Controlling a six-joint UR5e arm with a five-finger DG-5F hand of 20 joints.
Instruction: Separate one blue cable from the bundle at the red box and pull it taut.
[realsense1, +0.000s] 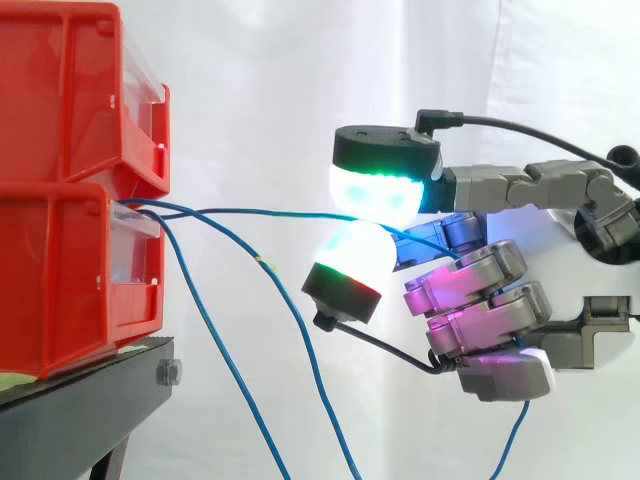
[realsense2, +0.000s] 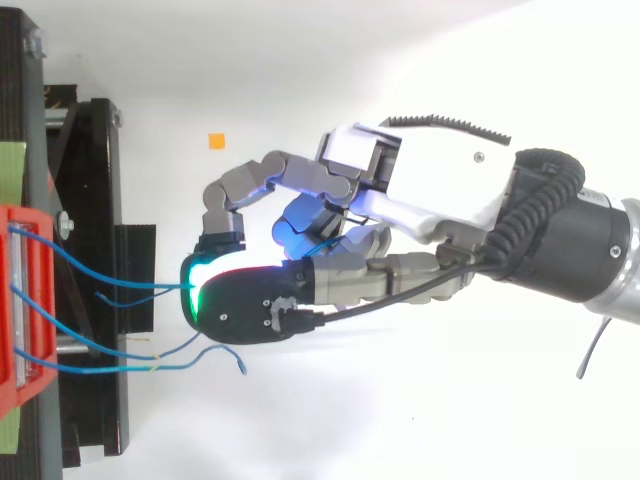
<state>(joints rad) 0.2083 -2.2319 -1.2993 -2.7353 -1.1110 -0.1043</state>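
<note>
Nearest to us, 2 loose blue cables (realsense2: 100, 368) are drooping from the lower red bin (realsense1: 60, 290), thin, limp and glossy, hanging past the black stand (realsense1: 90, 400). Just behind them, the 1 separated blue cable (realsense1: 270, 212) is running almost level from the bin's front rightward, and the hand (realsense1: 480, 300) is pinching it partway along between 2 rounded glowing fingertips (realsense1: 375, 190), the other fingers curling under. So the cable's long axis is lying left to right, the bin sitting left of the hand; tightening looks like a straight draw rightward. It is showing only slight slack. Farthest back, the white curtain (realsense1: 260, 80) is hanging in soft folds.
</note>
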